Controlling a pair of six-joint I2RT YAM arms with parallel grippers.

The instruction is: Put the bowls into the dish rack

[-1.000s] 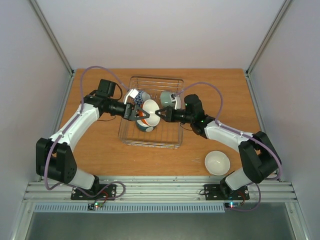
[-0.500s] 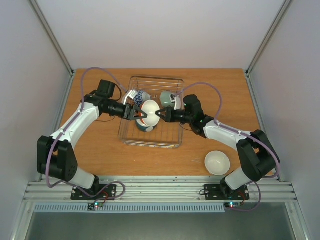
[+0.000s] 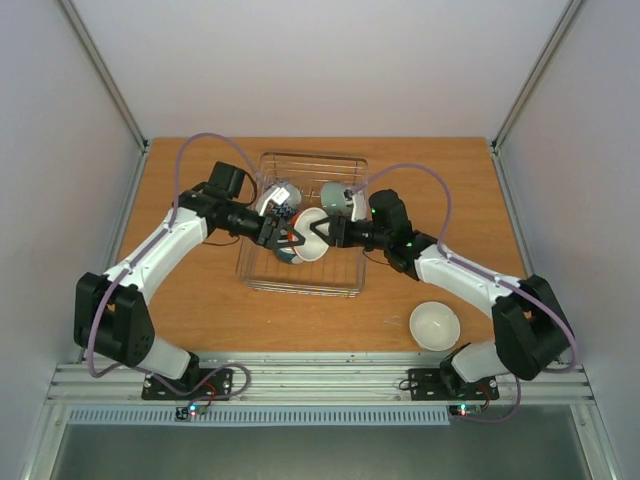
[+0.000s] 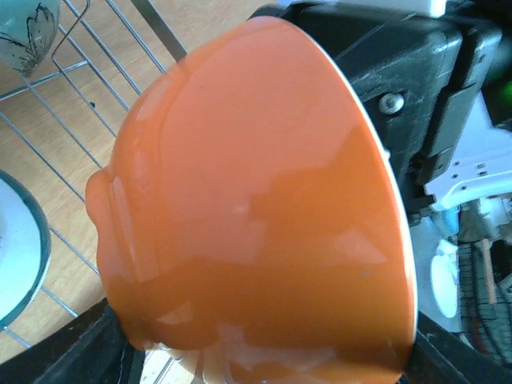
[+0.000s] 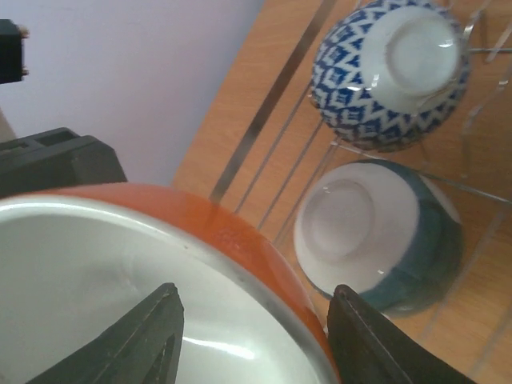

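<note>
Orange bowl (image 4: 256,208) with white inside, blue-and-white patterned bowl (image 5: 390,76), silver wire rack (image 3: 305,280).

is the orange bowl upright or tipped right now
Tipped. The orange bowl hangs over the dish rack with its white inside turned sideways toward the right claw; the left wrist view shows its orange outside and foot.

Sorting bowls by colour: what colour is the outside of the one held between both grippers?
Orange bowl, white inside; left wrist view shows it best.
</note>
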